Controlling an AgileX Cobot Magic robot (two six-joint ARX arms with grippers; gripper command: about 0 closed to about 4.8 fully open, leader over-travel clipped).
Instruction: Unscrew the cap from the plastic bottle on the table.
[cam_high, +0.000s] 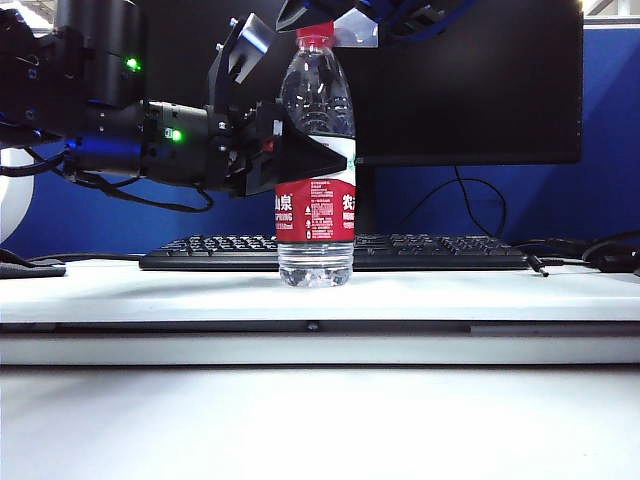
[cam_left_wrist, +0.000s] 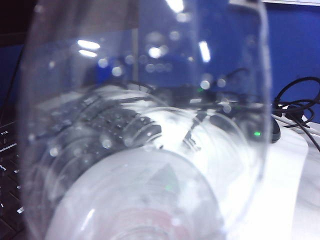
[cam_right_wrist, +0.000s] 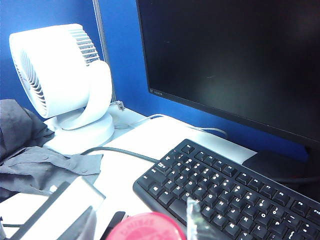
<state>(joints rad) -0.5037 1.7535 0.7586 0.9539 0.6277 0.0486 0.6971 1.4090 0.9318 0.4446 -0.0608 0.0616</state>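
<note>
- We find the table (cam_high: 120, 290) carrying the whole setup: wide white top, black keyboard (cam_high: 420, 250) behind the work spot and a dark monitor (cam_high: 470, 80) behind that. Fan (cam_right_wrist: 60, 85) and grey cloth (cam_right_wrist: 30, 150) sit off to one side, well clear, per right wrist view.
- The plastic bottle (cam_high: 316, 160) stands upright on its ridged base near the table's front-centre, just ahead of the keyboard. Upright suits the job: neck is presented to a side approach.
- Left gripper (cam_high: 285, 150) comes in level from the left of the exterior view and is clamped on the bottle body, at and above the label's top edge. We judge this is the anchor grip, so the bottle can't spin when the cap is turned. Left wrist view is filled w/ clear bottle wall (cam_left_wrist: 145, 150), consistent w/ a close hold.
- Right gripper (cam_high: 330, 25) reaches level to the bottle top from the side. One finger (cam_right_wrist: 65, 205) shows beside the cap in its wrist view; a translucent pad (cam_right_wrist: 195, 220) shows on the other side.
- The cap (cam_high: 315, 38) is on the neck, not yet removed. It lies at the right gripper, betw. its fingers (cam_right_wrist: 145, 227). Whether the jaws already pinch it or merely bracket it, we cannot tell.
</note>
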